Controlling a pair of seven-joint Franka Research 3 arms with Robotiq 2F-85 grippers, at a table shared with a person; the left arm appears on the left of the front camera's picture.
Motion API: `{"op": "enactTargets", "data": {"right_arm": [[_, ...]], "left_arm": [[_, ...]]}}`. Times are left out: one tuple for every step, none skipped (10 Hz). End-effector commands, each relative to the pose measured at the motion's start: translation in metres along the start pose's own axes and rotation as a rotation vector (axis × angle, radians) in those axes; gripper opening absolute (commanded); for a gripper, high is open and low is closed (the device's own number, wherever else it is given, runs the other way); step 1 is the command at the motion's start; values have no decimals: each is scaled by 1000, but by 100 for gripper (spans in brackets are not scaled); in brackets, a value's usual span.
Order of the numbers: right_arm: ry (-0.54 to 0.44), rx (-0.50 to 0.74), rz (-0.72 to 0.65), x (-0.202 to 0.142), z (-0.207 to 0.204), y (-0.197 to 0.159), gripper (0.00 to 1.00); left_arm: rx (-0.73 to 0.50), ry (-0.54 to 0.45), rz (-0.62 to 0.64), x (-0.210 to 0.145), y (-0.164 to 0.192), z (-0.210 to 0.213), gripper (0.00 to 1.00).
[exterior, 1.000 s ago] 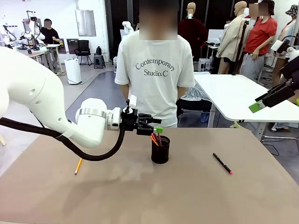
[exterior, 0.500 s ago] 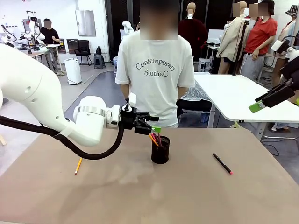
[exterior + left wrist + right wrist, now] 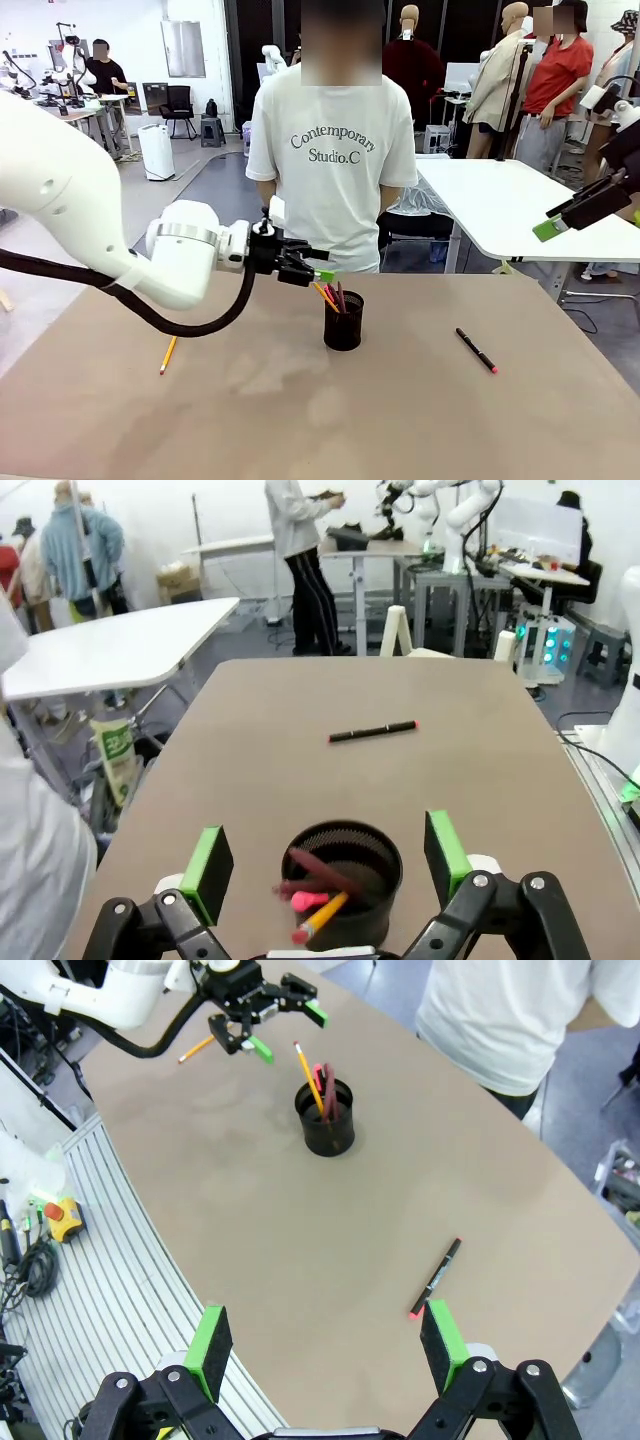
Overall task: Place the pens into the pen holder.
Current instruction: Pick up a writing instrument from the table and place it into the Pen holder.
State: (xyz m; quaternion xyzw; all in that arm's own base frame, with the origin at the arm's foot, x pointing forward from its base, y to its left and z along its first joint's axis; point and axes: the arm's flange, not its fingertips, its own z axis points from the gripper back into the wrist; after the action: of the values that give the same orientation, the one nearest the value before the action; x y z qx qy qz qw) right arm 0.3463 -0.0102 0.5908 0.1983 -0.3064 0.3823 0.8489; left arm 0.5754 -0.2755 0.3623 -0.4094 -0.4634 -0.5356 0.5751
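Note:
The black mesh pen holder (image 3: pixel 343 322) stands mid-table with a yellow-orange pencil (image 3: pixel 322 294) and reddish-brown pens (image 3: pixel 338 296) leaning in it. My left gripper (image 3: pixel 312 267) hovers open just left of and above the holder; in its wrist view the holder (image 3: pixel 372 852) sits between the green pads (image 3: pixel 208 868). A black pen with a pink-red tip (image 3: pixel 477 350) lies on the table to the right. Another yellow pencil (image 3: pixel 168 355) lies at the left. My right gripper (image 3: pixel 575 212) hangs open, high at the right, above the table (image 3: pixel 325 1345).
A person in a white T-shirt (image 3: pixel 332 150) stands at the table's far edge behind the holder. The brown tabletop (image 3: pixel 300 420) has free room in front. A white table (image 3: pixel 500 200) stands behind at the right.
My left gripper has drawn back to the left, away from the holder, staying open. The pencil in the holder now leans out to the left. The right arm has not moved.

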Motion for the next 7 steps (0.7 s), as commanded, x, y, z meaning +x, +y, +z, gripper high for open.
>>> {"op": "enactTargets", "data": {"right_arm": [[-24, 17, 7, 2, 0, -1, 100], [-24, 17, 7, 2, 0, -1, 100], [-24, 17, 7, 2, 0, -1, 100], [-24, 17, 7, 2, 0, -1, 100], [-24, 17, 7, 2, 0, -1, 100], [-24, 17, 7, 2, 0, -1, 100], [-24, 17, 7, 2, 0, -1, 100]], "left_arm": [[31, 108, 47, 28, -15, 41, 100], [60, 189, 62, 42, -24, 55, 100], [96, 294, 98, 54, -31, 70, 100], [137, 384, 136, 66, -37, 84, 100], [203, 468, 184, 77, -47, 94, 100], [270, 530, 206, 86, -47, 106, 100], [338, 604, 229, 99, -55, 119, 100]]}}
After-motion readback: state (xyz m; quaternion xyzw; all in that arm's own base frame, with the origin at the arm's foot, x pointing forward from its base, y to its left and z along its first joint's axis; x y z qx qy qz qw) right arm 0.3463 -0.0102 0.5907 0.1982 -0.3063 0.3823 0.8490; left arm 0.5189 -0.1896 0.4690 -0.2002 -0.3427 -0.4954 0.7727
